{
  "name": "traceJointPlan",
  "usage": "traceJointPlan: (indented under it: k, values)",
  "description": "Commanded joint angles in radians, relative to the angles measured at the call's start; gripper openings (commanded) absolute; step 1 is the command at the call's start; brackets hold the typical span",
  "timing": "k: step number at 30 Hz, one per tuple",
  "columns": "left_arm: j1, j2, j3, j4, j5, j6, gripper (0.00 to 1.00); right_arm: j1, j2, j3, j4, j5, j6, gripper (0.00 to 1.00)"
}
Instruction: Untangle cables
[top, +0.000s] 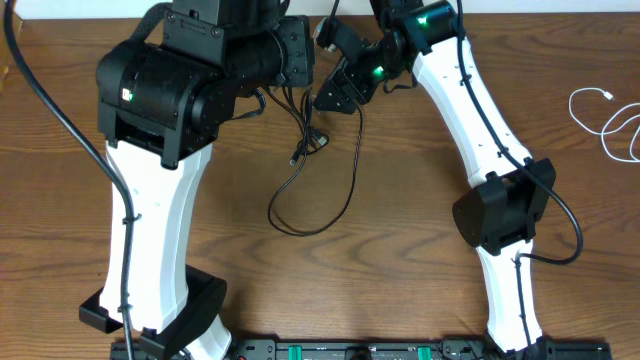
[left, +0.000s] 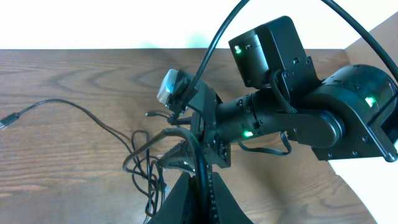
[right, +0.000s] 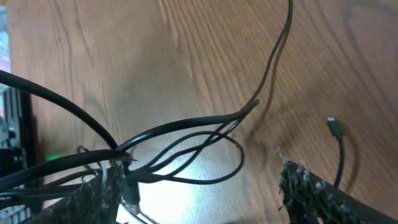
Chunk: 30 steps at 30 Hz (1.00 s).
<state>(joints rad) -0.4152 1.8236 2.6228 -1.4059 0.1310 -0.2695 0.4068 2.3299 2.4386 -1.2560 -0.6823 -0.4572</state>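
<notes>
Several thin black cables (top: 300, 232) hang in a tangle between my two grippers at the far middle of the table, and a long loop trails toward the front. My left gripper (top: 305, 65) is shut on one black cable (left: 198, 163), which runs up between its jaws (left: 200, 190). My right gripper (top: 335, 95) is open right beside it, fingers wide apart (right: 199, 193), with black strands (right: 186, 127) crossing its left finger. A white cable (top: 607, 94) lies in loose loops at the far right edge.
Loose plug ends hang below the tangle (top: 297, 155). One plug (right: 333, 122) shows near my right finger, and another lies on the wood in the left wrist view (left: 9, 119). The white arm links (top: 150, 230) (top: 480, 110) stand on either side of the loop.
</notes>
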Motion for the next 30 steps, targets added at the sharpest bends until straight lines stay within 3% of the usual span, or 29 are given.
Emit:
traceJointPlan:
  k: [1,7,10,15,21,30]
  values:
    - [-0.005,0.006,-0.006,0.006,-0.019,-0.043,0.07,0.013,0.005,-0.002,0.016,-0.024,0.06,0.79]
    - [-0.008,0.006,-0.006,0.006,-0.031,-0.056,0.07,0.015,0.005,-0.002,0.031,0.092,0.129,0.81]
    - [-0.008,0.008,-0.008,0.006,-0.15,-0.13,0.07,0.015,0.005,-0.003,0.047,0.127,0.207,0.82]
    - [-0.008,0.037,-0.008,0.014,-0.251,-0.134,0.07,0.019,0.005,-0.003,0.086,0.134,0.264,0.83]
    - [-0.008,0.065,-0.008,0.005,-0.252,-0.204,0.08,0.053,0.005,-0.002,0.115,0.147,0.32,0.87]
    - [-0.008,0.063,-0.008,0.007,-0.252,-0.253,0.07,0.113,0.005,-0.002,0.21,0.355,0.412,0.89]
